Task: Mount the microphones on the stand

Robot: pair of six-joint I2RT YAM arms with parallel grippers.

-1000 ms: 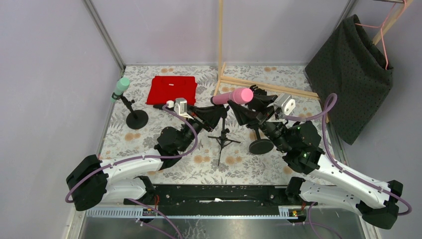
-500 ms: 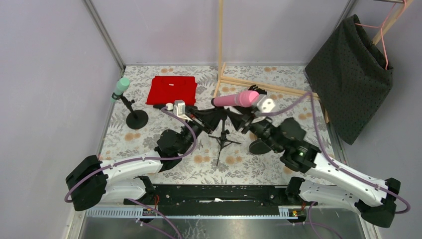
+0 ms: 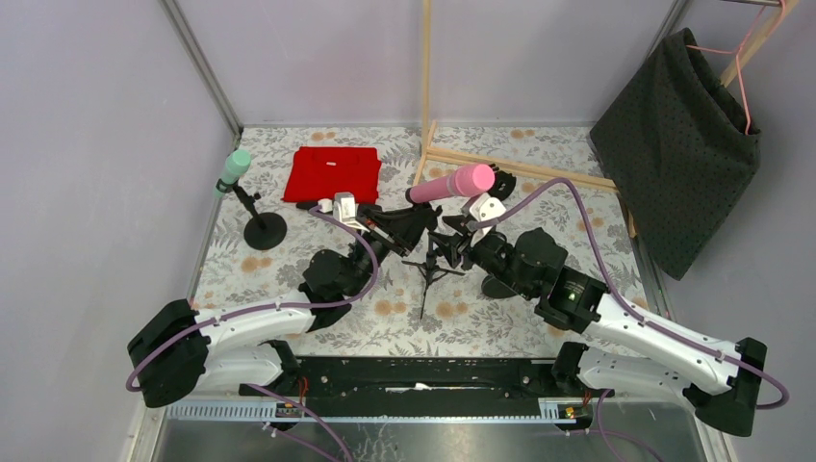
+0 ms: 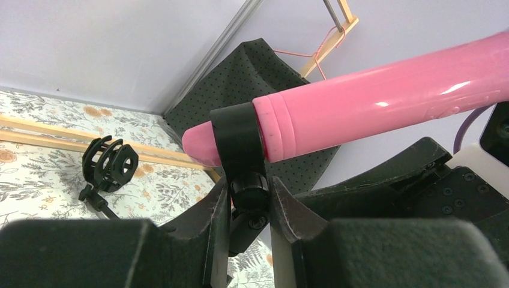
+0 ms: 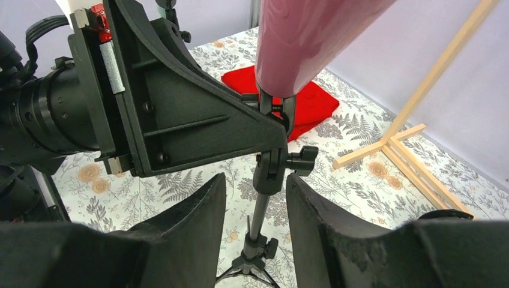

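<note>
The pink microphone (image 3: 452, 183) (image 4: 384, 96) sits slanted in the black clip (image 4: 237, 135) of the small tripod stand (image 3: 430, 265) at mid-table. My left gripper (image 3: 421, 221) (image 4: 249, 192) is shut on the swivel joint just under that clip. My right gripper (image 3: 450, 243) (image 5: 255, 180) stands open, with its fingers on either side of the stand's pole (image 5: 259, 216) below the pink head (image 5: 300, 42). A mint green microphone (image 3: 232, 168) rests in a round-base stand (image 3: 265, 231) at the far left.
A second round-base stand (image 3: 502, 282) with an empty clip (image 4: 111, 165) stands right of the tripod. A red cloth (image 3: 332, 173) lies at the back, next to a wooden frame (image 3: 520, 166). A dark cloth (image 3: 683, 144) hangs from a hanger at the right.
My right arm has swung left and down from beside the pink microphone's head to the tripod's pole. The left gripper has stayed on the clip joint.
</note>
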